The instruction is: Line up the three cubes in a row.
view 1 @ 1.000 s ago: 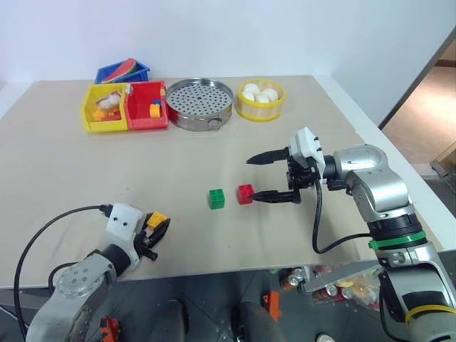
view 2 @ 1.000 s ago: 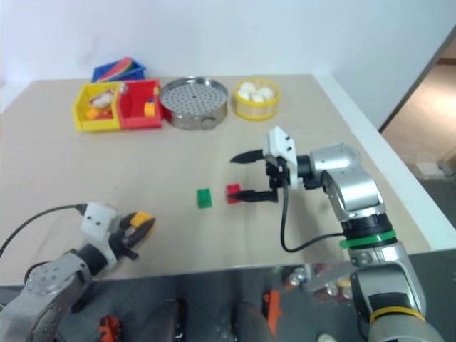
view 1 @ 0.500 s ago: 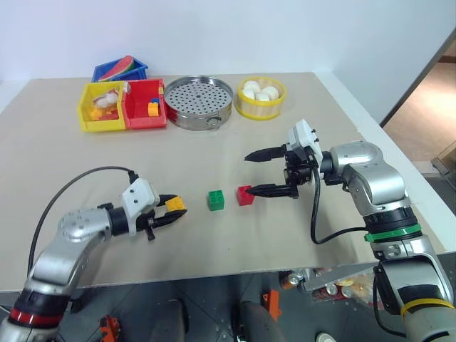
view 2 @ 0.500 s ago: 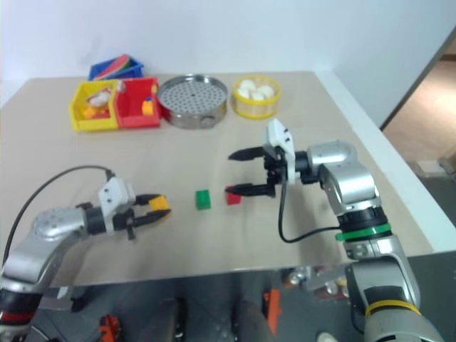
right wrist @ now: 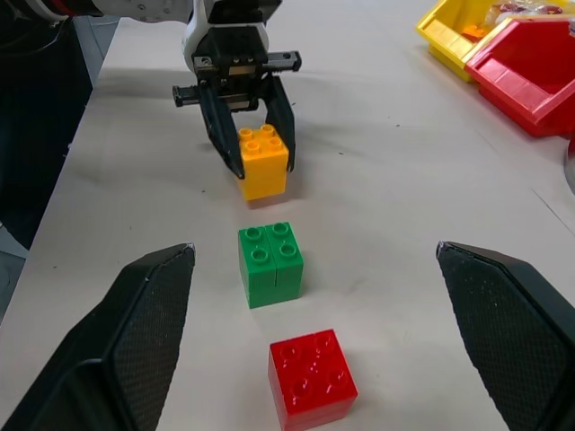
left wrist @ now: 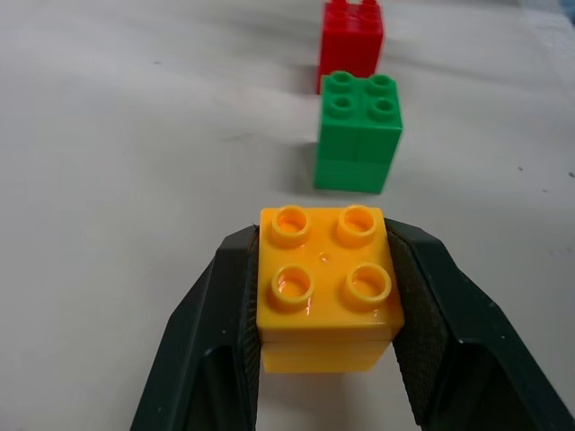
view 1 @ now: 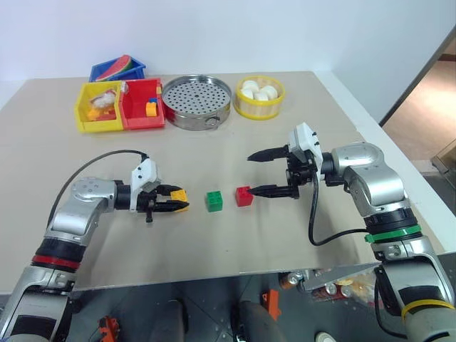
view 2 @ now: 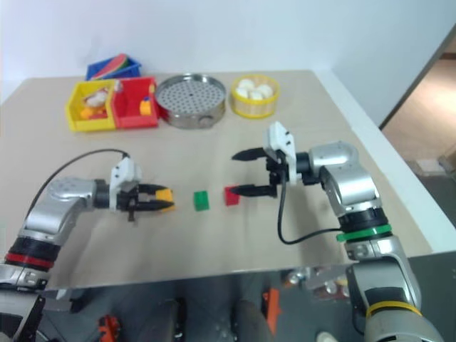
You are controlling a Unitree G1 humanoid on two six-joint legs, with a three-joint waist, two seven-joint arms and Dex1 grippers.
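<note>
Three studded cubes lie close to one line in the middle of the table. The red cube [view 1: 244, 196] sits right beside the lower fingertip of my right gripper [view 1: 251, 174], whose fingers stand wide open and empty. Just left of it is the green cube [view 1: 214, 201]. The yellow cube [view 1: 179, 193] is left of the green one, a small gap away, with my left gripper [view 1: 176, 200] shut on it, low over the table. In the left wrist view the yellow cube [left wrist: 328, 287] sits between the black fingers [left wrist: 211, 332], with green [left wrist: 358, 135] and red [left wrist: 350, 40] beyond.
At the back of the table stand a yellow bin [view 1: 89, 117], a red bin [view 1: 142, 117] with toys, a blue bin [view 1: 114, 71], a perforated steel pan [view 1: 197, 101] and a yellow bowl [view 1: 260, 107] of white balls. The table's front edge runs below the arms.
My left arm has swung from near the table's front-left edge up and to the right, carrying the yellow cube to just left of the green cube. The right gripper has stayed put.
</note>
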